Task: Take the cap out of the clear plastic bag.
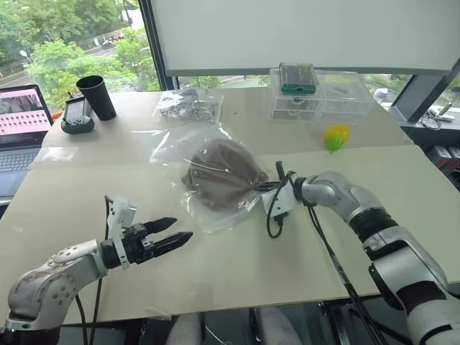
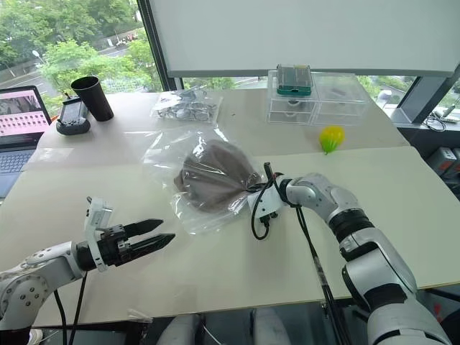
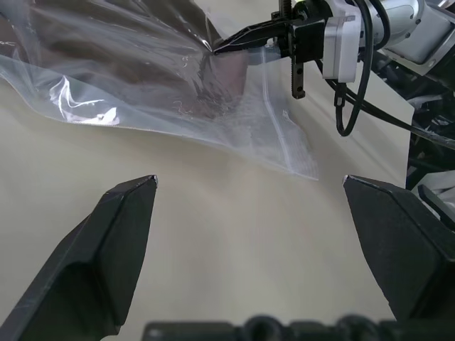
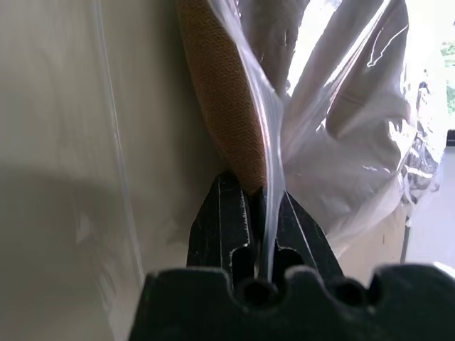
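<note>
Your left gripper (image 1: 171, 231) hung over the near left part of the table (image 1: 237, 277) with its two black fingers spread wide apart and nothing between them, pointing toward the clear plastic bag (image 1: 188, 167). Bare tabletop lay between those fingertips and the bag's nearest edge, so you had open room there; the table's near edge ran just below that arm.

Your right gripper (image 1: 260, 187) had its fingers pressed together at the bag's right-hand end. Your right wrist view showed what the head views could not: the fingers (image 4: 226, 220) were clamped on a fold of the cap (image 4: 220, 99) with a sheet of bag film drawn in beside it, the brown weave bulging out just past the tips. Your left wrist view showed the same pinch from the side, with the bag's mouth lying flat on the table near that gripper (image 3: 234, 46).

From the head views, the cap sat inside the bag as a brown dome in the middle of the table, the film spreading out wider than it on the left and far sides.

Farther back, a smaller clear bag of dark items (image 1: 188, 104) lay just beyond the big bag. To the far left stood a black cup (image 1: 96, 96) beside a small black device (image 1: 76, 116), with a laptop (image 1: 21, 129) off the table's left edge. At the far right sat clear plastic drawers (image 1: 320, 97) with a green box (image 1: 297, 77) on top, and a yellow-green toy (image 1: 336, 136) lay in front of them, well apart from your right arm.
</note>
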Available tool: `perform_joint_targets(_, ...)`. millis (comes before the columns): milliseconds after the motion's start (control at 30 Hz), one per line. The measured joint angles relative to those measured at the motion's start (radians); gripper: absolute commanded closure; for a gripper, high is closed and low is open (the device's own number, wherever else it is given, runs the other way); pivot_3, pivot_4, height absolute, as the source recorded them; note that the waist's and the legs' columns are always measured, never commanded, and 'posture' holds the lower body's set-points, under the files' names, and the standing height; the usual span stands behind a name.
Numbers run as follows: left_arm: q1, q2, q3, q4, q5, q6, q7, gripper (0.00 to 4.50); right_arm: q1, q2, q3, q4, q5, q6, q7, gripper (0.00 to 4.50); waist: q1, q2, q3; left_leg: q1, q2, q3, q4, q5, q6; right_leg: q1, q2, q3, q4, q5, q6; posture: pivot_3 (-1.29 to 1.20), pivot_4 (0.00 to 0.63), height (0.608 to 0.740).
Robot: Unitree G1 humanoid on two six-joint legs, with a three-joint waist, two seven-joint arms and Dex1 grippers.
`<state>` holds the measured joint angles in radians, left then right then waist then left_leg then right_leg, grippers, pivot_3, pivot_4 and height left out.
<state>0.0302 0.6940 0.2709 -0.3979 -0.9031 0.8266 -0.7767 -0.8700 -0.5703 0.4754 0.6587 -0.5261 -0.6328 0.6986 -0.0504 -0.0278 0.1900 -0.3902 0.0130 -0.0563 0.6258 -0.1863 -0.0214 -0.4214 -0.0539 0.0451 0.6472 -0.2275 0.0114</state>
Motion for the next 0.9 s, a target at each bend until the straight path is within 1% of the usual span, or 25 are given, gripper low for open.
perform_joint_targets(67, -0.006, 0.0, -0.002, 0.001, 0.001, -0.001, 0.0, 0.0, 0.047, -0.004, -0.019, -0.105, 0.042, 0.102, 0.079, 4.48, 0.004, 0.0, 0.0, 0.0, 0.0, 0.0, 0.0, 0.0, 0.0, 0.0, 0.0, 0.0, 0.0, 0.0, 0.0, 0.0, 0.15, 0.74)
perform_joint_targets(100, -0.009, 0.0, -0.005, 0.001, 0.002, -0.001, 0.0, 0.0, 0.078, -0.006, -0.026, -0.186, 0.062, 0.183, 0.133, 4.48, 0.006, 0.0, 0.0, 0.0, 0.0, 0.0, 0.0, 0.0, 0.0, 0.0, 0.0, 0.0, 0.0, 0.0, 0.0, 0.0, 0.15, 0.74)
perform_joint_targets(200, -0.019, 0.001, -0.013, 0.004, 0.006, -0.001, -0.001, 0.0, 0.188, 0.015, -0.042, -0.515, 0.092, 0.532, 0.314, 4.48, 0.007, 0.0, 0.0, 0.0, 0.001, 0.0, 0.0, 0.0, 0.0, 0.0, 0.0, -0.001, 0.0, 0.0, 0.001, 0.0, 0.15, 0.74)
perform_joint_targets(267, -0.022, 0.001, -0.013, 0.003, 0.005, -0.001, -0.002, 0.0, 0.22, 0.048, -0.031, -0.664, 0.098, 0.713, 0.392, 4.48, 0.004, 0.0, 0.0, 0.0, 0.001, 0.0, 0.001, 0.0, 0.0, 0.0, 0.001, -0.001, 0.0, -0.002, 0.004, 0.0, 0.15, 0.74)
perform_joint_targets(333, -0.023, 0.003, -0.013, 0.003, 0.005, -0.001, -0.002, 0.0, 0.224, 0.087, -0.007, -0.762, 0.079, 0.875, 0.439, 4.48, 0.004, 0.0, 0.0, 0.001, 0.001, 0.0, 0.001, 0.0, 0.0, 0.0, 0.001, -0.001, 0.001, -0.004, 0.007, 0.0, 0.15, 0.74)
perform_joint_targets(400, -0.022, 0.009, -0.013, 0.003, 0.002, 0.0, -0.003, 0.0, 0.22, 0.107, 0.028, -0.823, 0.027, 0.989, 0.458, 4.48, 0.007, 0.0, 0.0, 0.001, 0.001, 0.0, 0.001, 0.0, 0.0, 0.0, 0.001, -0.001, 0.001, -0.004, 0.007, 0.0, 0.15, 0.74)
perform_joint_targets(467, -0.017, 0.02, -0.01, 0.002, 0.0, 0.001, -0.005, 0.0, 0.206, 0.125, 0.079, -0.836, -0.067, 1.09, 0.451, 4.48, 0.007, 0.0, 0.0, 0.0, 0.001, 0.0, 0.001, 0.0, 0.0, -0.001, 0.001, -0.001, 0.0, -0.004, 0.007, 0.0, 0.15, 0.74)
perform_joint_targets(533, -0.011, 0.025, -0.003, 0.001, -0.001, 0.002, -0.005, 0.0, 0.198, 0.142, 0.1, -0.833, -0.117, 1.139, 0.43, 4.48, 0.007, -0.001, 0.0, 0.0, 0.001, 0.0, 0.001, -0.001, 0.0, -0.001, 0.001, -0.001, 0.0, -0.004, 0.007, 0.0, 0.15, 0.74)
perform_joint_targets(567, -0.006, 0.027, 0.005, 0.0, -0.002, 0.003, -0.004, 0.0, 0.188, 0.164, 0.116, -0.816, -0.163, 1.169, 0.399, 4.48, 0.007, -0.001, 0.0, 0.0, 0.001, 0.0, 0.001, -0.001, 0.0, -0.001, 0.001, -0.001, 0.0, -0.004, 0.007, 0.0, 0.15, 0.74)
perform_joint_targets(667, 0.007, 0.028, 0.022, -0.008, -0.006, 0.006, -0.002, 0.0, 0.167, 0.201, 0.134, -0.743, -0.235, 1.21, 0.311, 4.48, 0.007, -0.001, -0.001, 0.0, 0.001, 0.0, 0.001, -0.001, 0.0, -0.001, 0.001, -0.001, 0.0, -0.004, 0.007, 0.0, 0.15, 0.74)
perform_joint_targets(800, 0.013, 0.028, 0.025, -0.022, -0.009, 0.01, 0.0, 0.0, 0.148, 0.25, 0.131, -0.666, -0.254, 1.247, 0.222, 4.48, 0.007, -0.003, -0.002, 0.0, 0.001, 0.0, 0.001, -0.001, 0.0, -0.001, 0.001, -0.001, 0.0, -0.004, 0.007, 0.0, 0.15, 0.74)
perform_joint_targets(900, 0.016, 0.028, 0.027, -0.023, -0.01, 0.015, 0.001, 0.0, 0.149, 0.249, 0.13, -0.662, -0.253, 1.247, 0.208, 4.48, 0.008, -0.004, -0.002, 0.0, 0.001, 0.0, 0.001, -0.001, 0.0, -0.001, 0.001, -0.001, 0.0, -0.004, 0.007, 0.0, 0.15, 0.74)
